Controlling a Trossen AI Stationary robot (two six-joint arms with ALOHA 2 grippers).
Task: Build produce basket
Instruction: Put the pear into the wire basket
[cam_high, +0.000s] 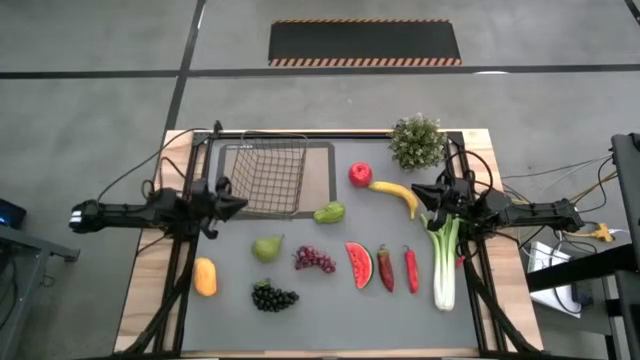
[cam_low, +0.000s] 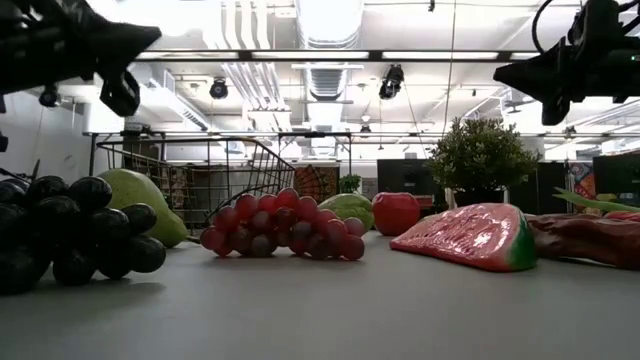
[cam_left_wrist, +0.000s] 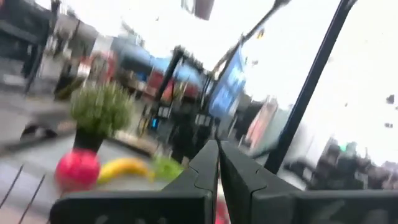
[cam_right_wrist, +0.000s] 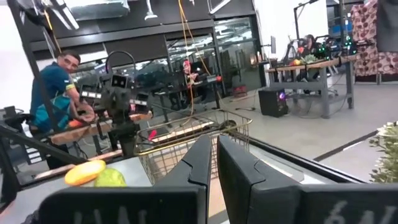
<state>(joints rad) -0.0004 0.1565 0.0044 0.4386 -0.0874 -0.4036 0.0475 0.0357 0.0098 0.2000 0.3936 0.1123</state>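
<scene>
The wire basket stands on a tan mat at the table's far left. The produce lies loose on the grey table: apple, banana, green pear, green bell pepper, red grapes, dark grapes, watermelon slice, two chilies, leek and orange fruit. My left gripper hangs shut above the table beside the basket's left near corner. My right gripper hangs shut above the banana's right end and the leek's leaves. Neither holds anything.
A bushy potted plant stands at the far right, close to my right arm. Dark frame struts and cables run along both side edges. Free grey table lies along the near edge. A person sits in the room beyond.
</scene>
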